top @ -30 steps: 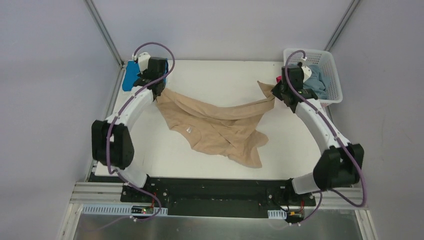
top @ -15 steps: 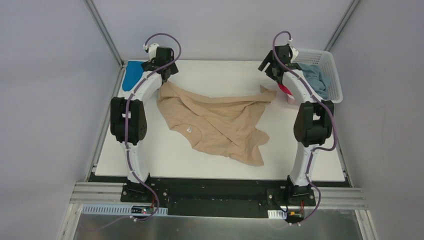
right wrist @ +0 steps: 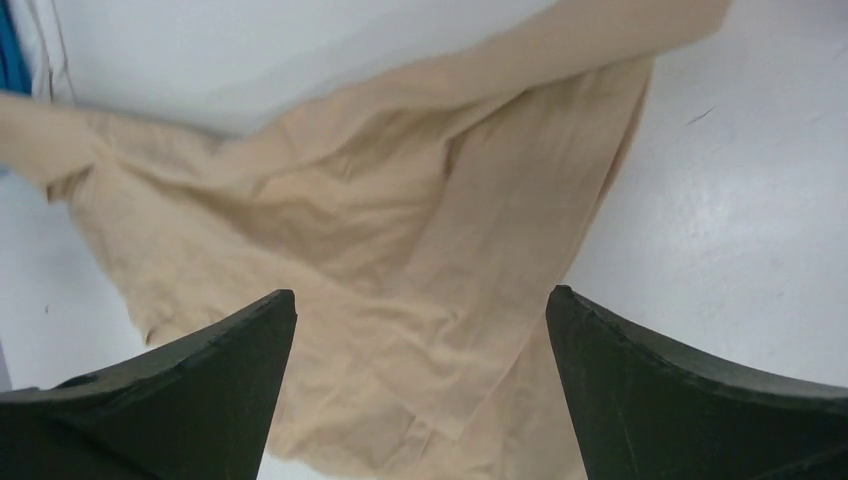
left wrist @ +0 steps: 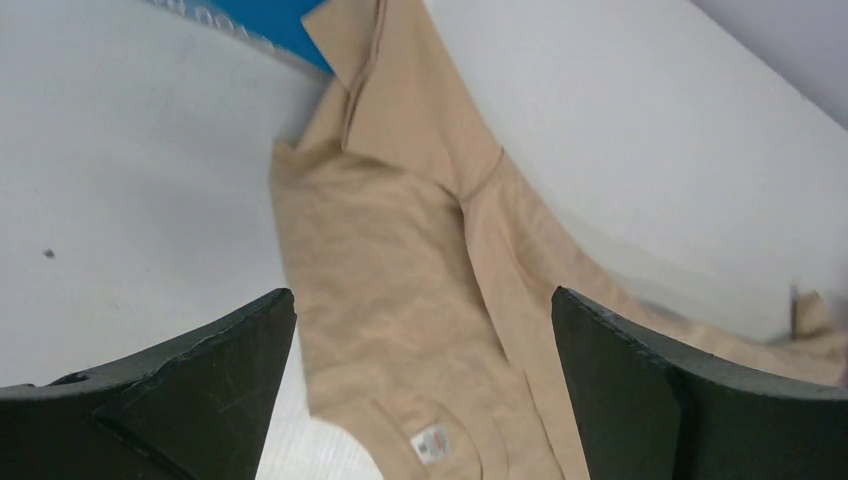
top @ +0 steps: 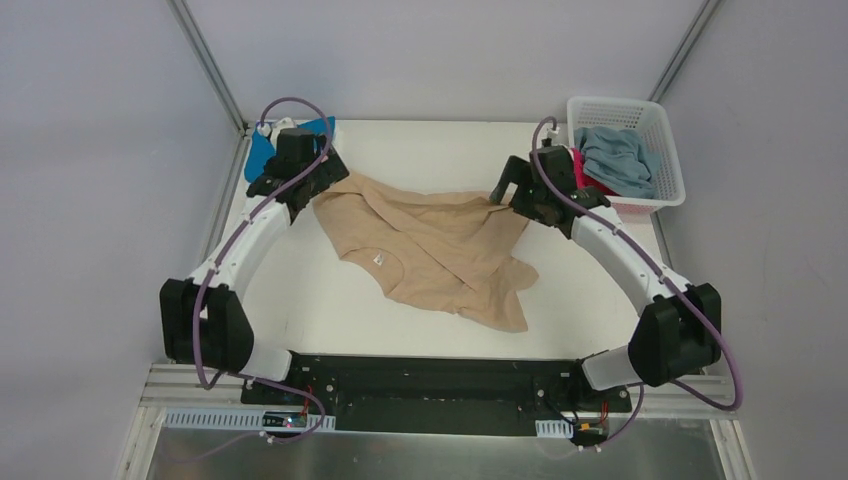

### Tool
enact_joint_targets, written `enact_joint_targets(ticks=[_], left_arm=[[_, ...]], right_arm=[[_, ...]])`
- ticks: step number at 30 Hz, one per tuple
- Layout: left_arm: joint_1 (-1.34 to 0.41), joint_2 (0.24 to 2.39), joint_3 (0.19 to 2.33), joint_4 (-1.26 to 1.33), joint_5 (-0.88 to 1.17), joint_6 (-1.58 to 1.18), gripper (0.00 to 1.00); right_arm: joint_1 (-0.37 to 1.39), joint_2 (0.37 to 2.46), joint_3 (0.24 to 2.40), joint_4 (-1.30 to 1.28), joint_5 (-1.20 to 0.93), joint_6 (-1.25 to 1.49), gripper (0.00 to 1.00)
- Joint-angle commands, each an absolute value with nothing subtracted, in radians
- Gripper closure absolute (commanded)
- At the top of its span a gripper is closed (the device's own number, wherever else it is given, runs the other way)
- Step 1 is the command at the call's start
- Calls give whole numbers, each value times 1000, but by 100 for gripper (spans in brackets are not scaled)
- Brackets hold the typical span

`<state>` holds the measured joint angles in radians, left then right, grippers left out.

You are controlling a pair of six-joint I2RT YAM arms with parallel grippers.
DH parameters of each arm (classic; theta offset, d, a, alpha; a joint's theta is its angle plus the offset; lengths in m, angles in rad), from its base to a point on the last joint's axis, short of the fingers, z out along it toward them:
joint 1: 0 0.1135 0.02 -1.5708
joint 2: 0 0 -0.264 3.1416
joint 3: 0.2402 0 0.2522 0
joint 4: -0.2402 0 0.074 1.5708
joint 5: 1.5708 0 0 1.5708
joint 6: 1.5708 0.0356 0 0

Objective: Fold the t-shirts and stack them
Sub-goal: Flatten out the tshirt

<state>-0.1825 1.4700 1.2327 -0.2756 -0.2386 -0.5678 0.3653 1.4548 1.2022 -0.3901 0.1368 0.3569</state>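
Observation:
The tan t-shirt [top: 430, 245] lies crumpled across the middle of the white table, neck label [left wrist: 432, 443] facing up. My left gripper [top: 322, 186] hangs open above the shirt's left end, and nothing sits between its fingers [left wrist: 200, 370]. My right gripper [top: 508, 196] is open above the shirt's right end. In the right wrist view the rumpled tan cloth [right wrist: 400, 260] lies below the spread jaws, apart from them. A bright blue t-shirt [top: 260, 152] lies at the table's far left corner. The grey-blue t-shirt [top: 612, 152] and the magenta one [top: 584, 176] are in the basket.
A white lattice basket [top: 668, 170] stands at the far right corner of the table. Metal frame posts rise at both back corners. The arm bases sit on the black rail along the near edge.
Both grippers went from shut on the tan shirt's ends to open. The stretched shirt dropped back onto the table. Both arms swung up and back, then came forward over the shirt.

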Motion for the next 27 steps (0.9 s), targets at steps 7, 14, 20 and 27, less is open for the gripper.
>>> enact_joint_targets(ticks=[7,14,20,27], left_arm=[[-357,1340,941,-263,78,-681,1],[-396,1363,890,-261,56,-702,1],[-396,1342,885,-261,6,-696,1],[-391,1295,857,-272,-84,-695,1]], right_arm=[[557,1407,981,-403,-129,488,3],[630,1423,877,-347,-110,580,11],[629,1486,853,-251,-67,620,19],[631,1581,881,-192,-59,647,27]])
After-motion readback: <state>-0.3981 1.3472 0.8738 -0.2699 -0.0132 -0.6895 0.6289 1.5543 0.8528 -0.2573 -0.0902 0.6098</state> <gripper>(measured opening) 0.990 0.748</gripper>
